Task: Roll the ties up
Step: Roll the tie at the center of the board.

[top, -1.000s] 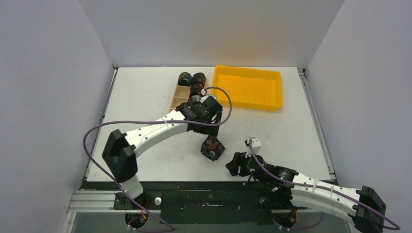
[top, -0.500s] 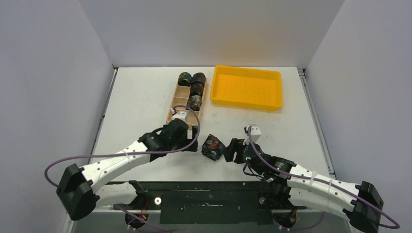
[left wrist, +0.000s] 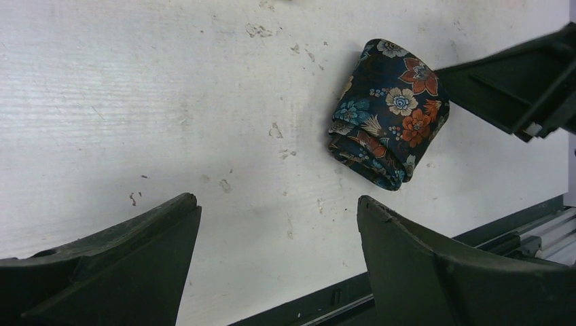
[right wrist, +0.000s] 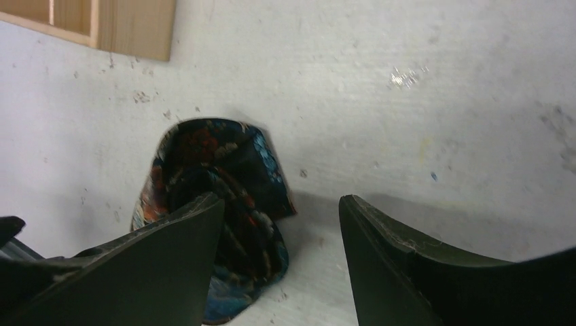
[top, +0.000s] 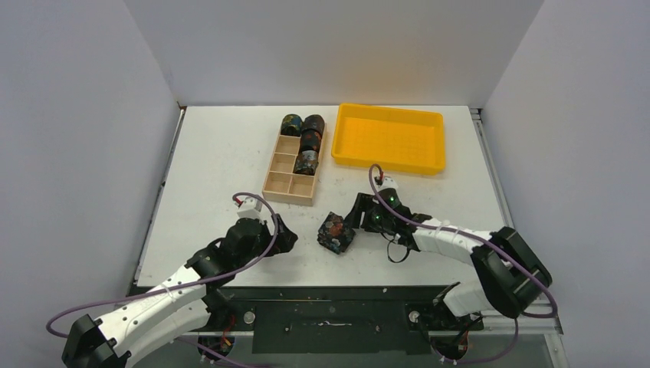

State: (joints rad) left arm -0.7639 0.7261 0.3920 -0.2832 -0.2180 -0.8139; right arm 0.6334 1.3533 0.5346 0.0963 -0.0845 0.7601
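A rolled tie [top: 336,231], dark with a floral print, lies loose on the white table near the front middle. In the left wrist view this tie [left wrist: 388,112] sits ahead and to the right of my open left gripper [left wrist: 278,204], which holds nothing. Seen from above, the left gripper [top: 285,236] is a short way left of the roll. My right gripper [top: 354,218] is open just right of it. In the right wrist view the tie [right wrist: 217,170] lies against the left finger [right wrist: 170,258] of the right gripper [right wrist: 282,204], not clasped. Four more rolled ties [top: 306,138] sit in the wooden box.
The light wooden compartment box [top: 280,182] stands behind the roll, its corner also in the right wrist view [right wrist: 129,27]. A yellow tray [top: 391,162] is at the back right. The table's front edge and black rail [left wrist: 489,231] run close beneath the left gripper.
My left arm has pulled back from the wooden box toward the near left. The right gripper has moved toward the back and slightly left up to the rolled tie. The tie has stayed put.
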